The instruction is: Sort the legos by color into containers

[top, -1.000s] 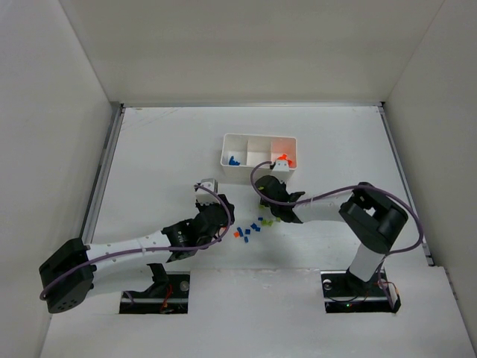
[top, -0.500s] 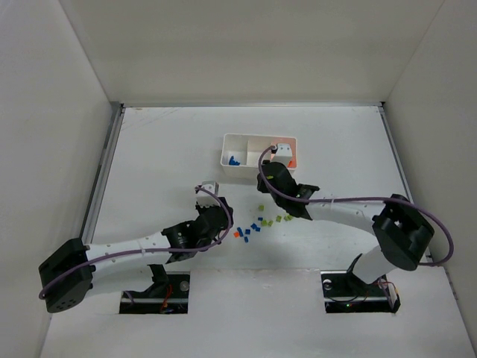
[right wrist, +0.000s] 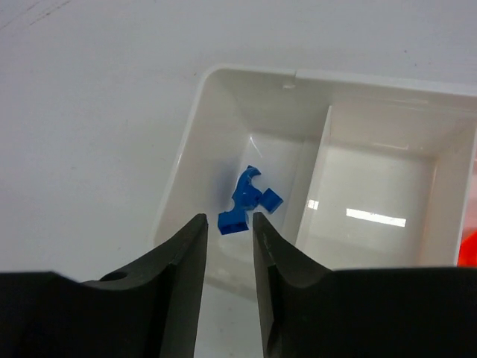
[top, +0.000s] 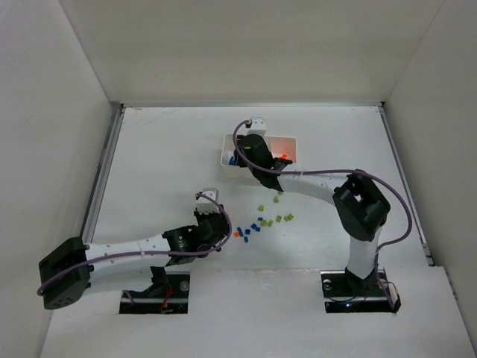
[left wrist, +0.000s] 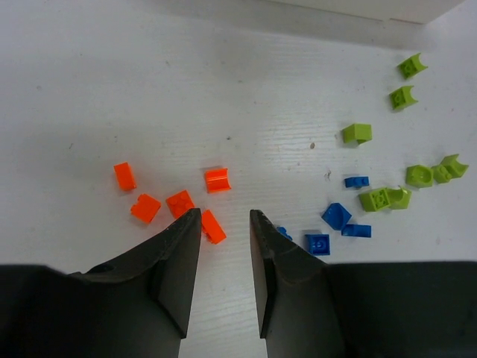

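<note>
The table [top: 149,149] carries the white tray [right wrist: 253,73] at 12 o'clock from the loose legos [top: 261,222]. My right end effector [right wrist: 229,216] hangs over the tray's left compartment, fingers slightly parted and empty, with blue legos [right wrist: 246,200] below. My left end effector [left wrist: 225,212], also parted and empty, has orange legos [left wrist: 179,203] at 10 o'clock and green legos [left wrist: 356,133] at 2.

- The left arm [top: 127,252] lies low, stretched from the near edge of the table [top: 164,142] toward its middle.
- The left gripper [left wrist: 223,216] points down, jaws a little apart, nothing between them.
- The right arm [top: 317,188] bends at the elbow and reaches toward the far edge.
- The right gripper [right wrist: 229,218] points down, jaws a little apart, empty.
</note>
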Action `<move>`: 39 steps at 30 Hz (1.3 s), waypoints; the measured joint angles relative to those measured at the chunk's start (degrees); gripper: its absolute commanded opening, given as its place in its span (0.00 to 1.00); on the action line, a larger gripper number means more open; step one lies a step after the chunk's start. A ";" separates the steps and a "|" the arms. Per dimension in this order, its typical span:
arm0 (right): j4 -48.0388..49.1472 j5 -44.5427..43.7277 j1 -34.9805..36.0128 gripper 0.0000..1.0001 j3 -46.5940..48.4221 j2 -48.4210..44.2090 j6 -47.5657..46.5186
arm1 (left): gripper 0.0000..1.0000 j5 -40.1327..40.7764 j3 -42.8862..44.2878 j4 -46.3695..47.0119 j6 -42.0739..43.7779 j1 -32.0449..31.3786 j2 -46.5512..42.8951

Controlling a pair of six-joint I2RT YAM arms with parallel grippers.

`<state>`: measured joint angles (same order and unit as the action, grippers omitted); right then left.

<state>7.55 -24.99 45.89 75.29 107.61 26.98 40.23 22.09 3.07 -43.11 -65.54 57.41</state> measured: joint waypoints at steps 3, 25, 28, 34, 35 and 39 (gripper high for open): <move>-0.13 0.66 -0.79 0.45 0.90 1.31 -0.37 | 0.28 1.09 0.00 -1.84 -0.76 -0.37 0.02; 2.19 1.40 1.07 0.24 -32.20 -24.55 2.43 | 0.24 1.22 6.54 -4.13 -3.50 -8.94 14.38; 2.01 1.46 1.46 0.24 -36.26 -27.56 3.37 | 0.24 2.08 6.99 -4.17 -4.55 -8.66 15.28; 3.37 2.82 4.00 0.28 -37.94 -28.41 4.57 | 0.28 6.58 6.99 -8.52 -12.11 -5.38 13.68; 3.50 3.06 4.24 0.28 -37.94 -28.30 4.57 | 0.30 6.93 6.99 -9.07 -12.85 -4.92 13.64; 4.09 3.28 4.39 0.28 -37.97 -27.87 4.68 | 0.31 7.17 6.97 -10.25 -13.75 -3.17 13.79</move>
<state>11.64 -21.71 50.28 37.32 79.75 31.66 47.40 29.06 -7.18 -56.86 -68.71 71.20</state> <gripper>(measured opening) 0.282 0.307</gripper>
